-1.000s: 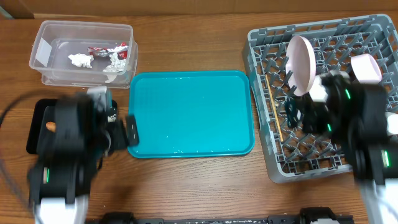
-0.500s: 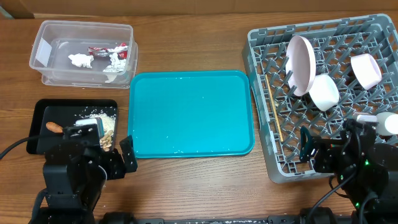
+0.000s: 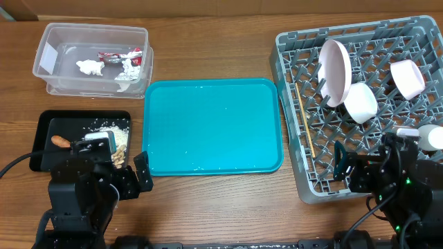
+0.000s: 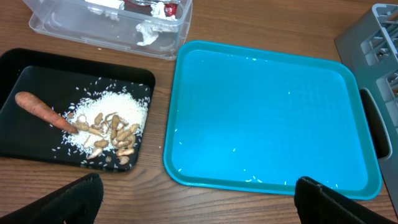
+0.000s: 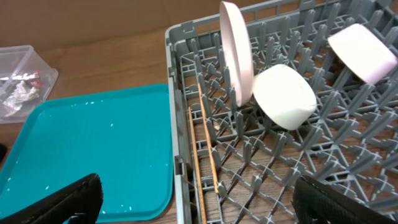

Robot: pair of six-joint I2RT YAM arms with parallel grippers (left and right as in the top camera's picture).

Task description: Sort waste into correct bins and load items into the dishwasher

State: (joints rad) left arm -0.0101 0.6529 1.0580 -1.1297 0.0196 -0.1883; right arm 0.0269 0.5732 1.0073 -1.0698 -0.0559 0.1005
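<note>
Right gripper [image 5: 196, 186] is over the grey lattice rack [image 3: 324, 177].

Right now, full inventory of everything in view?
tub: 1, clear, back left
wrapper: 1, red-silver, in tub
tissue: few pieces, white, in tub
black tray: 1, front left
carrot: 1, orange, in black tray
rice: pile, white, in black tray
peanuts: several, tan, on rice
teal tray: 1, centre
dish rack: 1, grey, right
plate: 1, light pink, on edge in rack
bowls: 2, white, tipped in rack
chopsticks: 2, light wood, rack's left side
cup: 1, white, rack's right edge, partly hidden
left gripper: black, open, by teal tray's front-left corner
right gripper: black, open, over rack's front left
</note>
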